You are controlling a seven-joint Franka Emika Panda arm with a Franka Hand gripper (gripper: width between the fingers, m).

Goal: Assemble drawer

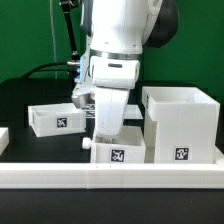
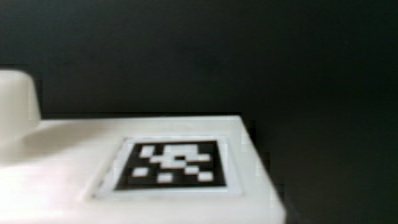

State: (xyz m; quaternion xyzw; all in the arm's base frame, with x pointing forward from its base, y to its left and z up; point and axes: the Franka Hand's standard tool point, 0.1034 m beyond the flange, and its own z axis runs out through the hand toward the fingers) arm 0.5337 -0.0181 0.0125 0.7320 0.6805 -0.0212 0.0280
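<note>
Claw (image 1: 103, 132): just above front tray (image 1: 120, 150); opening cannot be told.
Rear tray (image 1: 57, 118): beside claw.
Housing (image 1: 180, 125): opposite side of claw, on tabletop (image 1: 15, 105).

No words, numbers or brands can be read. Black-and-white square tags (image 1: 181, 155) stand on the housing (image 1: 185, 110), the near tray (image 1: 135, 150) and the far tray (image 1: 42, 118). The wrist view shows one such tag, blurred, on a white part (image 2: 71, 150).

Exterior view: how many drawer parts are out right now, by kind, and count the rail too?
Box housing: 1
Trays: 2, one at the exterior view's left, one under the arm
Long low rail: 1
Total: 4
</note>
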